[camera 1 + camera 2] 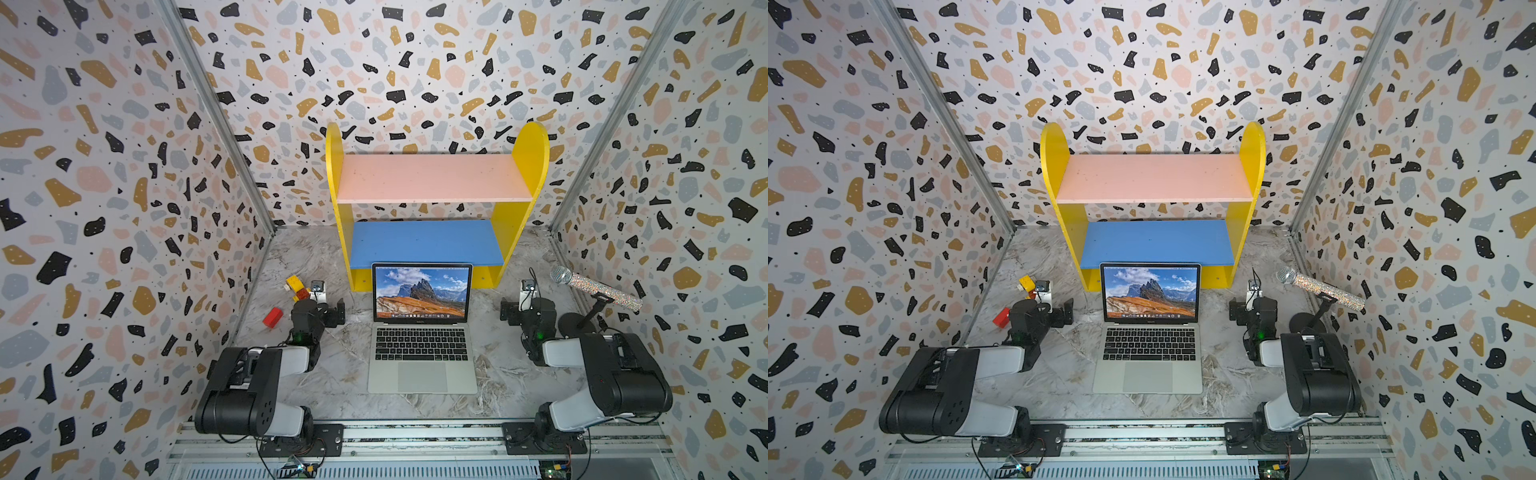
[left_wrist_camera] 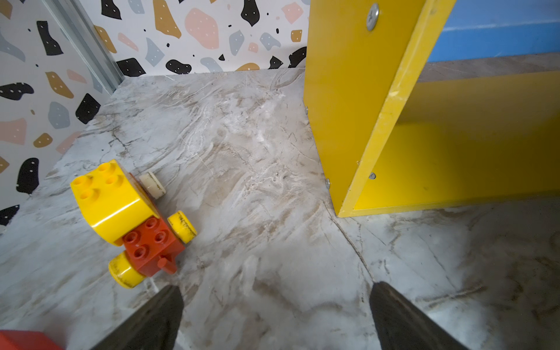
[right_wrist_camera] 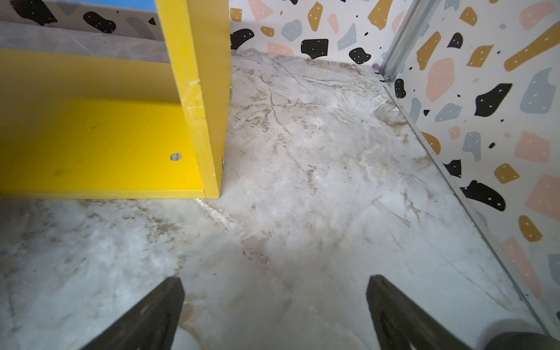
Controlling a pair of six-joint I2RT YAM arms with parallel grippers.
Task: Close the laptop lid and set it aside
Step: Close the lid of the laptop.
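Note:
The silver-grey laptop lies open in the middle of the marble table, keyboard toward the arms. Its lid stands upright, with a mountain landscape on the screen, just in front of the shelf. My left gripper hovers to the left of the lid, open and empty, apart from the laptop. On the other side of the lid, my right gripper is likewise open with only bare table between its fingers. Neither wrist view shows the laptop.
A yellow shelf with a pink upper board and a blue lower board stands behind the laptop. A yellow-and-red brick toy car and a red brick lie left of my left gripper. A glittery microphone on a stand is at the right wall.

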